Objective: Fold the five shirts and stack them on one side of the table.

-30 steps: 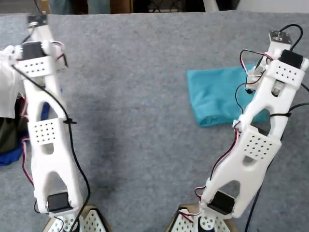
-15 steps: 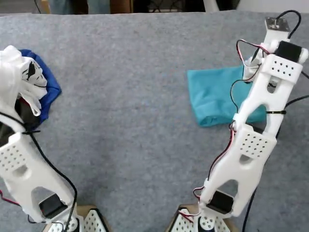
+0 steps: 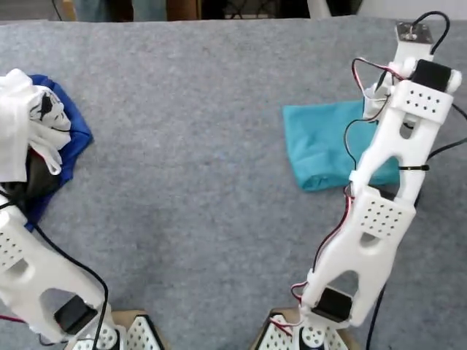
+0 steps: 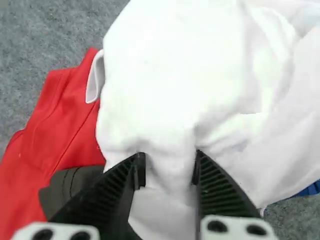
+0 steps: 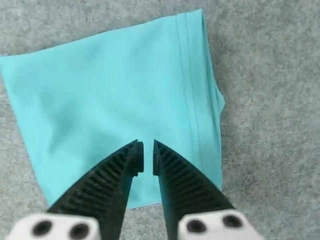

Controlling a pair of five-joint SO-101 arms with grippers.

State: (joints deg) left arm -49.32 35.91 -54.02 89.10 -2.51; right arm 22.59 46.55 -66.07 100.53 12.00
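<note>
The white shirt (image 4: 200, 75) is bunched, unfolded, on top of the pile at the 9 o'clock edge of the surface (image 3: 190, 146). The left gripper (image 4: 168, 161) has its fingers closing on a fold of this shirt. The shirt carries a black printed graphic, and no lettering on it can be read.

A blue shirt (image 3: 73, 135) lies under the white one, showing toward 3 o'clock. A dark garment (image 3: 36, 186) shows toward 6 o'clock. The left wrist view shows a red shirt (image 4: 50, 135) touching the white one. The pile runs off the 9 o'clock border of the high view.

The teal shirt (image 3: 321, 149) lies folded flat on the 3 o'clock half of the surface, its stitched hem straight. The right gripper (image 5: 147, 147) sits over it with fingers drawn together, a thin slit between the tips and nothing held. They do not touch the cloth.

A wide stretch of grey surface separates the pile from the teal shirt. The teal shirt lies well apart from the 12 o'clock edge.
</note>
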